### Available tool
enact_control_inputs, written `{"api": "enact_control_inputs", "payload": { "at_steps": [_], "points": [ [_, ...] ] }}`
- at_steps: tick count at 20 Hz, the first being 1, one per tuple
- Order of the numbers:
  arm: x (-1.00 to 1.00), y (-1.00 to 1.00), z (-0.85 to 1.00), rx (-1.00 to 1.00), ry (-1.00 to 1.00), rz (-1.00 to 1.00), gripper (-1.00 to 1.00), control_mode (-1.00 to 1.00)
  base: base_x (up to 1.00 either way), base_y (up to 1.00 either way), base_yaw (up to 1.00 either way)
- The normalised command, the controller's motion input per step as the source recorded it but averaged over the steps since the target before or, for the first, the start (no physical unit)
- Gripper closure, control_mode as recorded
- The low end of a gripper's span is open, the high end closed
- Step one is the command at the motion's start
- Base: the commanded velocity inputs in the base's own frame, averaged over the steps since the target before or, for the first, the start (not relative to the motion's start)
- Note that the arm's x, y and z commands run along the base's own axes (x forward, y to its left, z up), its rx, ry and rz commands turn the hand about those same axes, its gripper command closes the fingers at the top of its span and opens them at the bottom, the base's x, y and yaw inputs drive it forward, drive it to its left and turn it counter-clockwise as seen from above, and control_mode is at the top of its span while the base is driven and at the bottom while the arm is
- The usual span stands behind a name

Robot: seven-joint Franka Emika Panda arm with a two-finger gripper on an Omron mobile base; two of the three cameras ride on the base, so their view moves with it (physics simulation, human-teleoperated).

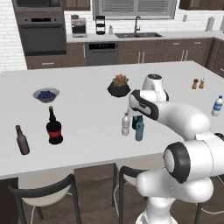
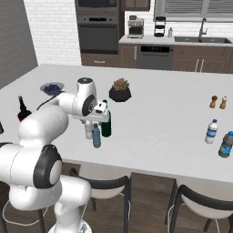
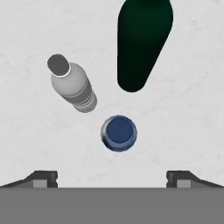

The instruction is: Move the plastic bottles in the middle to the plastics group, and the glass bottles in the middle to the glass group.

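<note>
The gripper (image 3: 112,177) is held wide open above the blue bottle (image 3: 118,133), seen cap-on, upright mid-table. The grey bottle (image 3: 72,87) and green bottle (image 3: 142,43) are crowded close beside it, both upright.

A white brick wall (image 2: 50,27) is seen behind a built-in oven (image 1: 41,33), dark wood cabinets (image 1: 175,50) and a sink (image 1: 138,35) under a shuttered window (image 1: 133,6). Dark stools (image 2: 200,205) are tucked under the white bench (image 1: 87,113) on a wood floor (image 2: 145,214).
</note>
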Motion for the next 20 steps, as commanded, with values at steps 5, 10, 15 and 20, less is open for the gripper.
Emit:
{"api": "enact_control_inputs", "payload": {
  "at_steps": [5, 10, 15, 20],
  "points": [
    [0.05, -0.09, -0.09, 0.00, 0.01, 0.00, -1.00, -1.00, 0.00, 0.00, 0.00],
    [0.05, 0.00, -0.17, 0.00, 0.07, 0.00, -1.00, -1.00, 0.00, 0.00, 0.00],
    [0.15, 0.00, -0.22, 0.00, 0.07, 0.00, -1.00, -1.00, 0.00, 0.00, 0.00],
    [0.19, 0.00, -0.20, 0.00, 0.06, 0.00, -1.00, -1.00, 0.00, 0.00, 0.00]
  ]
}}
